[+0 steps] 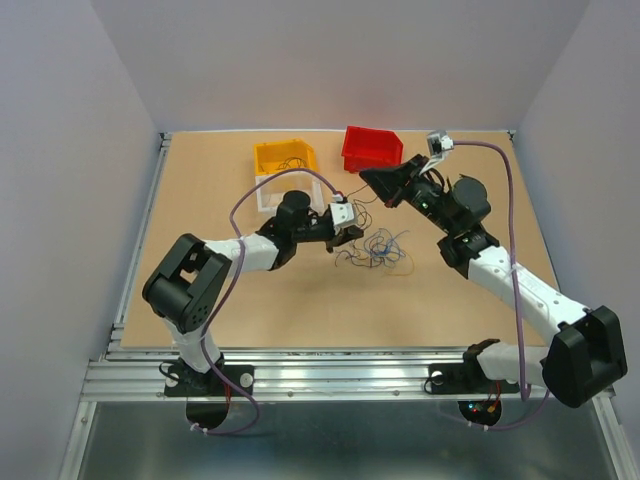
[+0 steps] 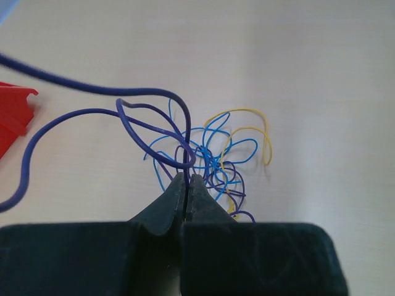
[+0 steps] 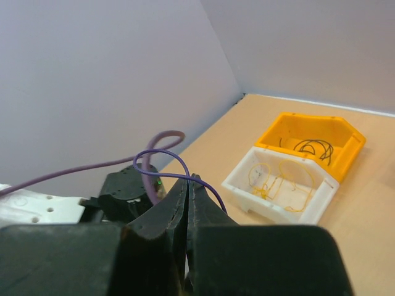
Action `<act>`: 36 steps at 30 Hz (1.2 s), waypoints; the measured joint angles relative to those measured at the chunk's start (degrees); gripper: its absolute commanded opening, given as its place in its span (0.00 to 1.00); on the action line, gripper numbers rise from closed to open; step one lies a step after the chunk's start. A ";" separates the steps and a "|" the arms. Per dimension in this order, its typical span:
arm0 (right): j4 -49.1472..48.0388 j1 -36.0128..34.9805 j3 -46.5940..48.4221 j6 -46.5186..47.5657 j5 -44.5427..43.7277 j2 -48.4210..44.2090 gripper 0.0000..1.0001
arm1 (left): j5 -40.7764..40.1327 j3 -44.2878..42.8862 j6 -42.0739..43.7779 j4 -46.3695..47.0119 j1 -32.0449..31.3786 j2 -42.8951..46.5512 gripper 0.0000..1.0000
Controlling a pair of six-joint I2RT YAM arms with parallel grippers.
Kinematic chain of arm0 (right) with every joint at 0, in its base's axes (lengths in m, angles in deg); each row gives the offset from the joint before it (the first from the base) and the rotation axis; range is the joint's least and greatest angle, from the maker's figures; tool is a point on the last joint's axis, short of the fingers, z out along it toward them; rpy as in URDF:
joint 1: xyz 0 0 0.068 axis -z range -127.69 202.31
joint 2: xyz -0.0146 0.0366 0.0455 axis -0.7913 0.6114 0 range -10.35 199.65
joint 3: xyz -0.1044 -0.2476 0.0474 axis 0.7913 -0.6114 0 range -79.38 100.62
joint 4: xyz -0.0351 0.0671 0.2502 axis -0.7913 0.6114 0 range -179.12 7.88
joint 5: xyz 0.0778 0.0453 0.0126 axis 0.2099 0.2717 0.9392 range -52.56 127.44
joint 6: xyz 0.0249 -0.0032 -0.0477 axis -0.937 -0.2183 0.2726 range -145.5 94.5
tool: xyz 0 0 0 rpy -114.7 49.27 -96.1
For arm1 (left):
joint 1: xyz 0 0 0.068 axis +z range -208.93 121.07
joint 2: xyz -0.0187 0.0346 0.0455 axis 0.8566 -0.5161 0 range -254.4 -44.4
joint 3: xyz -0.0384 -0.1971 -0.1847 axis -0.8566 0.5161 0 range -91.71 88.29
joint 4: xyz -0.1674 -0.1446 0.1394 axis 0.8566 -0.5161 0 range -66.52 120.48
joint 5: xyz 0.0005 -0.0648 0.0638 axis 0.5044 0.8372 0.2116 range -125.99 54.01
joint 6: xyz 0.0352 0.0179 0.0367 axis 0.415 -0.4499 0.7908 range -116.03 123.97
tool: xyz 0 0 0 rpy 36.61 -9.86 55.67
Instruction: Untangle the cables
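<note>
Left arm [image 1: 250, 250] reaches forward from its base, elbow bent, wrist turned inward toward table centre. Left gripper [image 1: 347, 236] low over the table, jaws pressed together, pinching a purple cable [image 2: 123, 94]. Right arm [image 1: 520, 285] stretches diagonally forward and inward, wrist raised. Right gripper [image 1: 366, 174] points toward the left one, near but apart, jaws closed on the purple cable at their tips.

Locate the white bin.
Top view, left of centre: the white bin sits directly in front of the yellow bin, with the red bin off to its right.
</note>
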 measured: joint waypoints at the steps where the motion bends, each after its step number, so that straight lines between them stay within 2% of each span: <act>1: 0.20 0.00 -0.35 0.42 -1.38 0.00 0.02 | 0.04 0.00 0.11 -1.44 0.00 0.90 0.00; 5: 1.20 0.00 -1.03 2.08 -6.49 0.00 0.03 | 0.07 -1.38 0.26 -8.66 0.48 6.12 0.00; 7: 1.66 0.00 -1.73 2.91 -9.86 0.00 0.08 | 0.50 -3.37 -0.22 -11.65 1.05 8.74 0.00; 9: 2.62 0.00 -2.60 3.67 -12.81 0.00 0.26 | 1.38 -5.33 -1.33 -13.90 2.84 11.47 0.00; 10: 3.06 0.02 -2.91 4.28 -13.79 0.07 0.46 | 1.70 -6.25 -2.14 -15.06 3.91 12.68 0.00; 12: 3.82 0.02 -3.50 5.53 -14.36 0.11 0.57 | 1.88 -9.22 -3.61 -18.53 5.88 14.62 0.00; 13: 4.26 0.02 -3.63 5.86 -14.38 0.13 0.58 | 1.81 -10.84 -4.15 -20.28 6.71 14.99 0.00; 16: 4.63 0.04 -4.39 7.63 -11.67 0.13 0.61 | 1.60 -16.96 -6.16 -25.22 8.94 15.74 0.00; 18: 4.68 0.04 -4.42 9.11 -6.91 0.46 0.68 | 1.42 -19.50 -7.30 -27.30 9.70 16.50 0.00; 25: 2.19 0.02 -4.39 14.10 9.68 7.02 0.75 | 1.33 -25.16 -12.02 -33.09 9.88 20.22 0.00; 26: 2.23 0.02 -4.39 14.84 11.85 8.57 0.73 | 1.25 -25.88 -12.35 -33.44 9.88 20.24 0.00; 27: 2.32 0.00 -4.39 15.19 13.46 10.03 0.66 | 0.96 -27.12 -12.83 -33.86 9.88 20.31 0.00; 28: 2.21 0.00 -4.35 15.67 15.52 11.72 0.42 | 0.59 -27.87 -13.09 -34.34 9.88 20.31 0.00; 29: 2.21 0.00 -4.31 16.15 17.14 13.49 0.26 | -0.09 -29.31 -13.40 -35.04 9.88 20.31 0.00; 30: 2.29 0.00 -4.31 16.22 18.78 14.71 0.02 | -0.59 -30.23 -13.53 -35.50 9.88 20.31 0.00; 36: 3.32 0.00 -4.28 16.39 19.52 17.62 0.00 | -7.32 -36.65 -13.00 -39.10 10.29 19.78 0.00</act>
